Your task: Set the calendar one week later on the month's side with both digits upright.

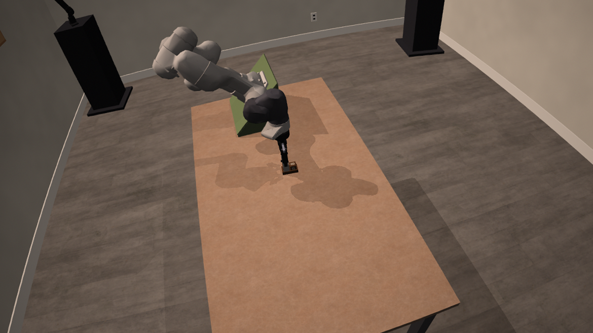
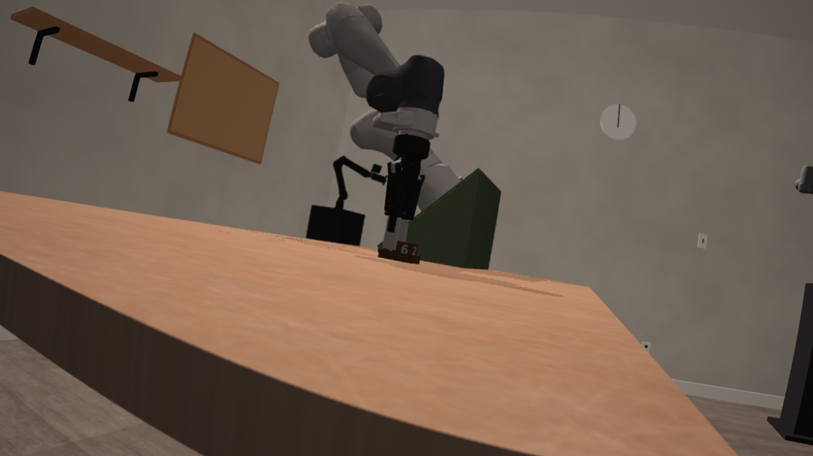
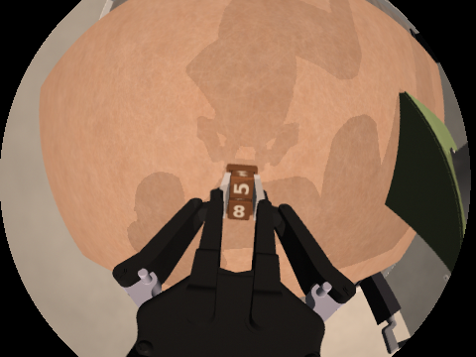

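The brown tray (image 1: 290, 171) (image 2: 399, 259) (image 3: 242, 168) lies on the table. The left cube (image 3: 241, 188) has a 5 on top, turned sideways in the wrist view. My gripper (image 1: 286, 165) (image 2: 393, 245) (image 3: 241, 182) points down and is shut on this cube, with fingers on its two opposite sides. In the exterior view the fingers hide the cube. The right cube (image 1: 292, 164) (image 2: 404, 248) (image 3: 239, 210) stands beside it, with an 8 on top and a 6 facing the exterior camera. The month's name cannot be read.
The tray stands on the long tan table (image 1: 321, 255) (image 2: 318, 325). My arm's green wedge-shaped base (image 1: 244, 122) (image 2: 457, 232) (image 3: 421, 183) is at the table's back. Black pedestals stand on the floor beyond the table.
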Available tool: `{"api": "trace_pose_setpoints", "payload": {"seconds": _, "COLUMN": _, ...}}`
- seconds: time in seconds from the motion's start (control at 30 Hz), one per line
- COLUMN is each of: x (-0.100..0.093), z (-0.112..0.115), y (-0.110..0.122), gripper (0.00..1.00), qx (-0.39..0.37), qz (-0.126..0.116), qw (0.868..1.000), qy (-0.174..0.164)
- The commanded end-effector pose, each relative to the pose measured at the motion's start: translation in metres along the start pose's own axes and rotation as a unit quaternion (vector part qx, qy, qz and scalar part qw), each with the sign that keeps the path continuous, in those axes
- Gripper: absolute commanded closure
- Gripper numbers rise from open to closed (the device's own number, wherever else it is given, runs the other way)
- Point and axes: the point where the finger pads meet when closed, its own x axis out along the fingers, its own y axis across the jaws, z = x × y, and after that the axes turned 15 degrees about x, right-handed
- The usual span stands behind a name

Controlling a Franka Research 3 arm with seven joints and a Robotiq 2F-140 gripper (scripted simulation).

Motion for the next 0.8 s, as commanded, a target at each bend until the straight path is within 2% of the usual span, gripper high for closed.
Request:
{"api": "trace_pose_setpoints", "payload": {"seconds": 0.0, "x": 0.0005, "z": 0.0008, "y": -0.0011, "gripper": 0.84, "qx": 0.003, "qz": -0.001, "qw": 1.0, "qy": -0.001}}
{"api": "trace_pose_setpoints", "payload": {"seconds": 0.63, "x": 0.0004, "z": 0.0008, "y": -0.0011, "gripper": 0.84, "qx": 0.003, "qz": -0.001, "qw": 1.0, "qy": -0.001}}
{"api": "trace_pose_setpoints", "payload": {"seconds": 0.77, "x": -0.0052, "z": 0.0008, "y": -0.0011, "gripper": 0.84, "qx": 0.003, "qz": -0.001, "qw": 1.0, "qy": -0.001}}
